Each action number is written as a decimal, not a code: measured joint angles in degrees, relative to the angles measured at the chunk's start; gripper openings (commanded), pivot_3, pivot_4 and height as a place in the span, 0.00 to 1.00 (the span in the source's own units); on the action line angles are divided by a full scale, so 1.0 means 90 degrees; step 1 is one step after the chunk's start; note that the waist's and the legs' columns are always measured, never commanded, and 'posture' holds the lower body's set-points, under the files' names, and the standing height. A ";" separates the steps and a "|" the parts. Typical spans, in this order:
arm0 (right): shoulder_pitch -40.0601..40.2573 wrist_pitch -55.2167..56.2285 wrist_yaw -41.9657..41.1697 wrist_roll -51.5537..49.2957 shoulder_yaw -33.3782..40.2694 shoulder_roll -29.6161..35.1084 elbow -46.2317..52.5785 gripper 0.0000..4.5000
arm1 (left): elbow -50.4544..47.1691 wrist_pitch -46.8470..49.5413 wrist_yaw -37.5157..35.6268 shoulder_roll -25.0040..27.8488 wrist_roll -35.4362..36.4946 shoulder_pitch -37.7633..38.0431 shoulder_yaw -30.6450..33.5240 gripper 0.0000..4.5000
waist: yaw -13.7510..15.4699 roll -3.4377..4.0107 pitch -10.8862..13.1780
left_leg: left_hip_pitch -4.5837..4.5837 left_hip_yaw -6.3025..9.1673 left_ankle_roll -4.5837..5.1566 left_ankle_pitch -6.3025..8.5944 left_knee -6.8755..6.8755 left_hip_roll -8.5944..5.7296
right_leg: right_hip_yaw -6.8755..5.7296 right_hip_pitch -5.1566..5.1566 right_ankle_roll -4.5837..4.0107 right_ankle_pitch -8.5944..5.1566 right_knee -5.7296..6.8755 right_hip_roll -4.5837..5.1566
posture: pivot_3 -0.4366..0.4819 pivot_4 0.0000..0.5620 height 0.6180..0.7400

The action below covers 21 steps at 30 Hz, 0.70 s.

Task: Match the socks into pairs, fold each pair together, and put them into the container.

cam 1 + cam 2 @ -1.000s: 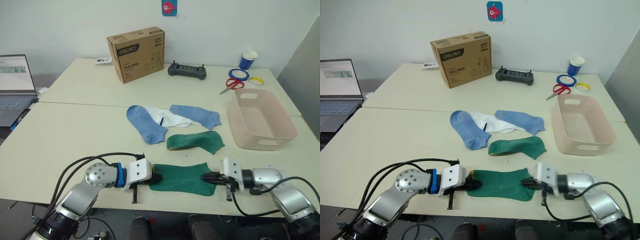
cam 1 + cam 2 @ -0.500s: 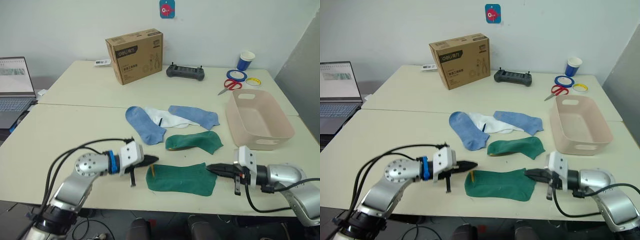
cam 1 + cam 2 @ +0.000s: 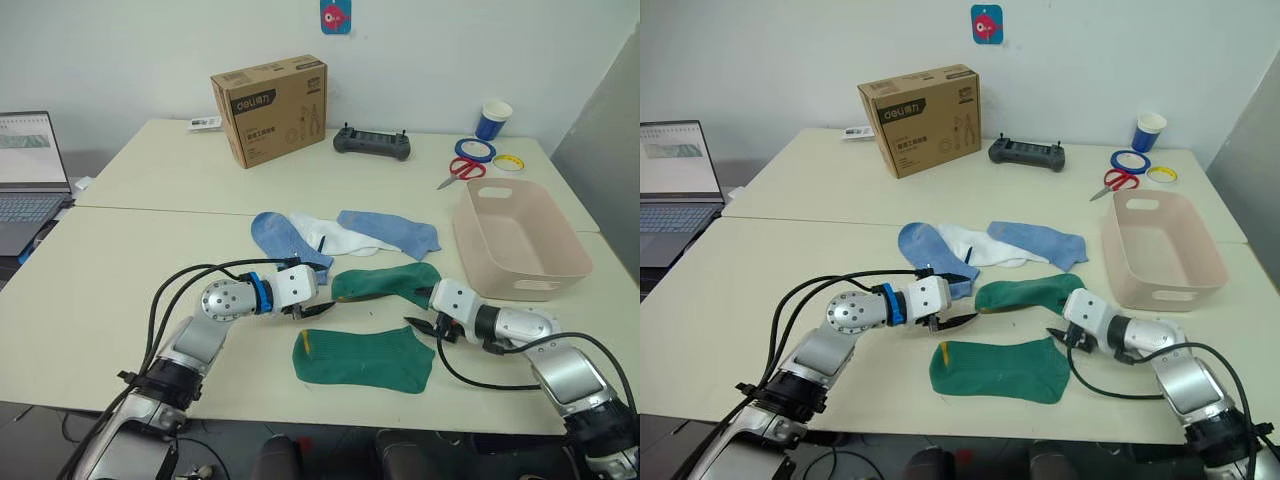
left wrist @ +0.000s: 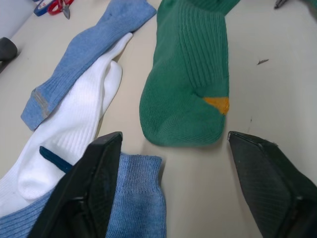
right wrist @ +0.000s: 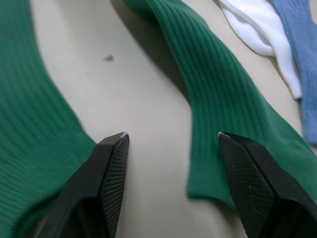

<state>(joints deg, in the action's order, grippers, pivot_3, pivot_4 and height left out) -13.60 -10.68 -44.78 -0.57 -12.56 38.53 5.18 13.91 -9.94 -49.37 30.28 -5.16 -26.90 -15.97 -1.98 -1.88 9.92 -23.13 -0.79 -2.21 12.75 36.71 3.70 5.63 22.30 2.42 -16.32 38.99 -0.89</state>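
Both your left gripper (image 3: 318, 309) and right gripper (image 3: 420, 326) hover spread and empty at either end of the far green sock (image 3: 388, 283). The near green sock (image 3: 362, 358) lies flat just in front of it, the pink basin (image 3: 520, 283) well to the right. Close unevenly and you'll likely bunch the far green sock or snag the blue sock (image 3: 284, 246) just behind its toe.

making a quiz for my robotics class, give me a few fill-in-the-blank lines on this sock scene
1. The pink container holds ____ socks.
2. Both the left gripper and the right gripper have their fingers ____.
3. The red scissors lie beside rolls of ____.
4. The white sock lies between two ____ socks.

Answers: no; open; tape; blue
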 measured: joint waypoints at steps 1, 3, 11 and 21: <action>-0.0086 0.0042 0.0016 0.0062 -0.0003 -0.0041 -0.0114 0.69 | 0.0085 -0.0060 0.0053 -0.0038 -0.0094 -0.0035 -0.0010 0.77 | 0.0000 0.0000 0.0000 | 0.0001 0.0000 0.0000 0.0000 0.0000 0.0000 | 0.0000 0.0000 0.0003 0.0002 0.0001 0.0000 | 0.48 0.27 1.00; -0.0208 0.0088 0.0067 0.0182 -0.0003 -0.0081 -0.0268 0.69 | 0.0272 -0.0145 0.0163 -0.0139 -0.0235 -0.0094 -0.0064 0.77 | 0.0009 0.0000 0.0000 | 0.0001 0.0000 0.0000 0.0000 0.0002 0.0000 | 0.0000 -0.0002 0.0006 0.0005 0.0001 0.0001 | 0.48 0.27 1.00; -0.0157 -0.0031 -0.0157 0.0168 0.0090 0.0221 -0.0183 0.69 | 0.0676 -0.0338 0.0277 -0.0695 -0.0343 -0.0309 -0.0245 0.77 | 0.0044 -0.0001 -0.0001 | -0.0005 -0.0003 0.0000 0.0000 0.0005 -0.0001 | -0.0002 -0.0004 0.0008 0.0003 -0.0001 0.0004 | 0.48 0.27 1.00; -0.0241 -0.0600 -0.0043 0.0214 0.0129 0.0129 -0.0173 0.16 | 0.0934 -0.0345 0.0187 -0.0824 -0.0364 -0.0468 -0.0248 0.27 | 0.0020 -0.0001 -0.0001 | -0.0004 -0.0001 0.0000 0.0000 0.0005 -0.0001 | -0.0001 -0.0003 0.0009 0.0004 -0.0001 0.0003 | 0.48 0.27 1.00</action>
<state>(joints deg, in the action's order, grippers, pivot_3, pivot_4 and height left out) -15.76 -16.09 -45.16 1.36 -11.40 39.68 3.62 22.31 -13.05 -47.69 22.86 -8.43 -31.11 -18.20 -1.79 -1.90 9.92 -23.17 -0.80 -2.22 12.75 36.75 3.69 5.61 22.27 2.50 -16.28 38.98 -0.87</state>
